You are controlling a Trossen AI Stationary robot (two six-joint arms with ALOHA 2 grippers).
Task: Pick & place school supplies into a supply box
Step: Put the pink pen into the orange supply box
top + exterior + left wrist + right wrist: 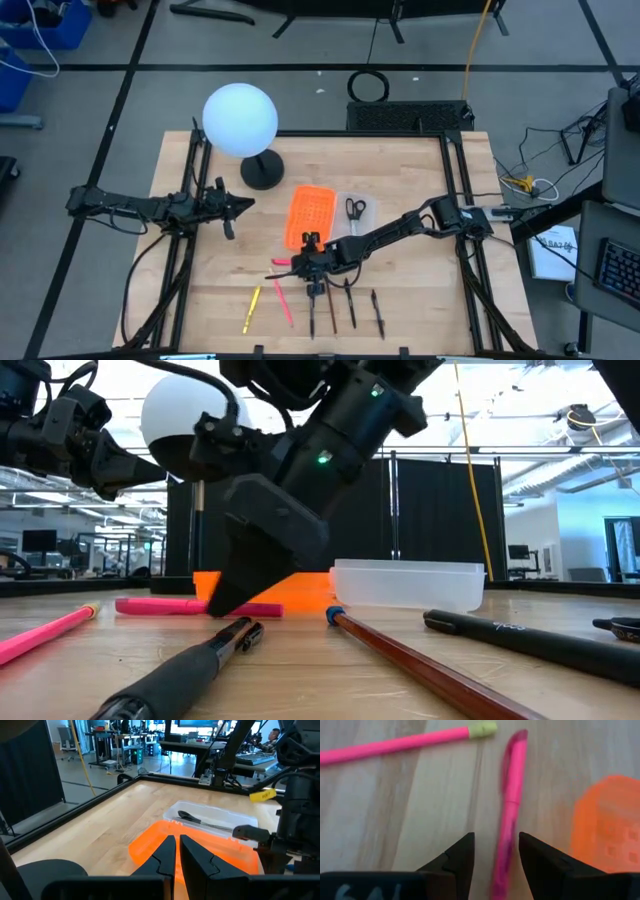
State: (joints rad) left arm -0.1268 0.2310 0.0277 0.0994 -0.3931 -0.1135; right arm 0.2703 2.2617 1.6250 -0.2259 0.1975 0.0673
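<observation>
My right gripper (306, 262) (496, 851) is open and low over the table's near middle. Its fingers stand on either side of the pink-red pen (509, 815) (280, 262) (165, 605), which lies flat on the wood. A pink pencil (395, 742) (283, 300), a yellow one (250, 310) and several black pens (350, 300) lie along the near edge. The clear supply box (355, 212) (410, 582) holds the scissors (356, 209) (200, 820) and sits beside the orange tray (310, 215). My left gripper (238, 205) (177, 855) waits shut at the left. My right gripper comes at the pink-red pen from above, with its fingers across the pen's barrel (502, 865). One finger (535, 860) lies right beside the barrel, and I cannot tell whether it touches. The pen lies flat on the table.
A white globe lamp (240, 120) on a black base (262, 172) stands at the far left of the table. A dark frame rail (455, 200) borders the board. A brown pencil (420, 660) and a black pen (180, 675) lie close to the low camera.
</observation>
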